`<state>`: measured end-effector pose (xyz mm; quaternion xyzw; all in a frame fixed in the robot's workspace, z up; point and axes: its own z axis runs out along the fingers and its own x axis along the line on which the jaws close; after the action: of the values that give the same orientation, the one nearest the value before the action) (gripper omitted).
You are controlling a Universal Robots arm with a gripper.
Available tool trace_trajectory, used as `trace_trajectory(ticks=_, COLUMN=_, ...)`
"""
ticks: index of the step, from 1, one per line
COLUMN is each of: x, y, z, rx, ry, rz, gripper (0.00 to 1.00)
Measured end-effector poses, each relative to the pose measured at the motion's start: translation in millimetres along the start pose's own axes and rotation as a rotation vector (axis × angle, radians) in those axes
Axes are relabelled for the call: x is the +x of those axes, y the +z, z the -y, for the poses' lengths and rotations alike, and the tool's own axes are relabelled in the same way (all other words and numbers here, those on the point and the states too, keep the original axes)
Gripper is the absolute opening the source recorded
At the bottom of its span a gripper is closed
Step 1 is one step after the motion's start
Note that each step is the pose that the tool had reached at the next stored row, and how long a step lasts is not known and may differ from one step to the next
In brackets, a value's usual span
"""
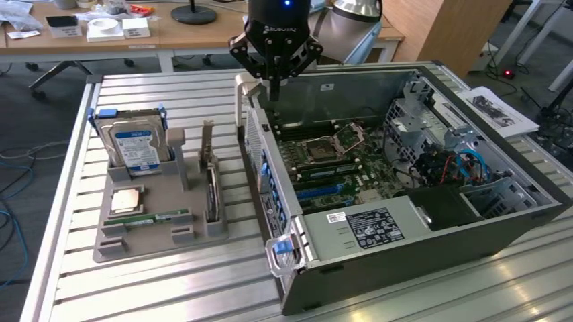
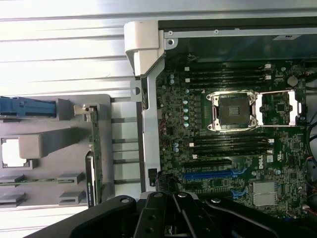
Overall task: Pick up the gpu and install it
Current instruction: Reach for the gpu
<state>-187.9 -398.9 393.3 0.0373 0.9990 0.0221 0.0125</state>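
Hovering above the far corner of the open case (image 1: 430, 248), the gripper (image 1: 275, 94) had its fingers pinched together and carried nothing. The gpu (image 1: 212, 186) stood on edge in a slot of the grey holder (image 1: 134, 249), on the exterior view's left of the case, with its metal bracket end pointing away from the camera. It was untouched and apart from the gripper, with the case's side wall between them. A drive (image 1: 134, 144) with a blue label stood upright in the same holder, and a thin memory stick (image 1: 152, 218) stood on its long edge near the front. All of this rested on the slatted metal table (image 1: 161, 288). Inside the case the board (image 1: 331, 161) lay exposed, its blue expansion slots (image 2: 208, 174) bare, so nothing had been installed. Judged step: the approach to the pick, with no grasp made yet. Judged need: picking the card called for shifting sideways over the holder, spreading the fingers, and squaring them to the card's thin top edge before descending. The neighbouring grey posts sat close to the card, so there looked to be little room for error. Whether the card sat loose or snug in its slot could not be told.
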Motion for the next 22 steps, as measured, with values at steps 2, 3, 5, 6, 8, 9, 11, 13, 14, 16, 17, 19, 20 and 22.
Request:
trace_trajectory(ticks=2, x=0.2, y=0.0, z=0.0, rx=0.0, ry=0.0, rz=-0.0001, gripper=0.11)
trace_trajectory(ticks=3, x=0.2, y=0.0, z=0.0, rx=0.0, ry=0.0, rz=0.0, gripper=0.11)
trace_trajectory(ticks=5, x=0.6, y=0.0, z=0.0, rx=0.0001, ry=0.0, rz=0.0, gripper=0.11)
trace_trajectory(ticks=6, x=1.0, y=-0.1, z=0.1, rx=0.0001, ry=0.0, rz=-0.0001, gripper=0.11)
trace_trajectory(ticks=8, x=2.2, y=-0.1, z=0.2, rx=0.0001, ry=0.0, rz=-0.0001, gripper=0.11)
trace_trajectory(ticks=9, x=2.9, y=-0.1, z=0.2, rx=0.0001, ry=0.0, rz=-0.0001, gripper=0.11)
trace_trajectory(ticks=11, x=4.5, y=-0.1, z=0.3, rx=0.0001, ry=0.0, rz=0.0, gripper=0.11)
trace_trajectory(ticks=13, x=6.0, y=-0.2, z=0.4, rx=0.0001, ry=0.0, rz=0.0, gripper=0.11)
trace_trajectory(ticks=14, x=6.7, y=-0.2, z=0.5, rx=0.0, ry=0.0, rz=0.0, gripper=0.11)
trace_trajectory(ticks=16, x=8.0, y=-0.2, z=0.6, rx=0.0, ry=0.0, rz=0.0, gripper=0.11)
trace_trajectory(ticks=17, x=8.7, y=-0.2, z=0.6, rx=0.0, ry=0.0, rz=0.0, gripper=0.11)
trace_trajectory(ticks=19, x=9.8, y=-0.3, z=0.7, rx=0.0001, ry=0.0, rz=0.0, gripper=0.11)
trace_trajectory(ticks=20, x=10.3, y=-0.3, z=0.7, rx=0.0, ry=0.0, rz=0.0, gripper=0.11)
trace_trajectory(ticks=22, x=11.5, y=-0.3, z=0.8, rx=0.0, ry=0.0, rz=0.0, gripper=0.11)
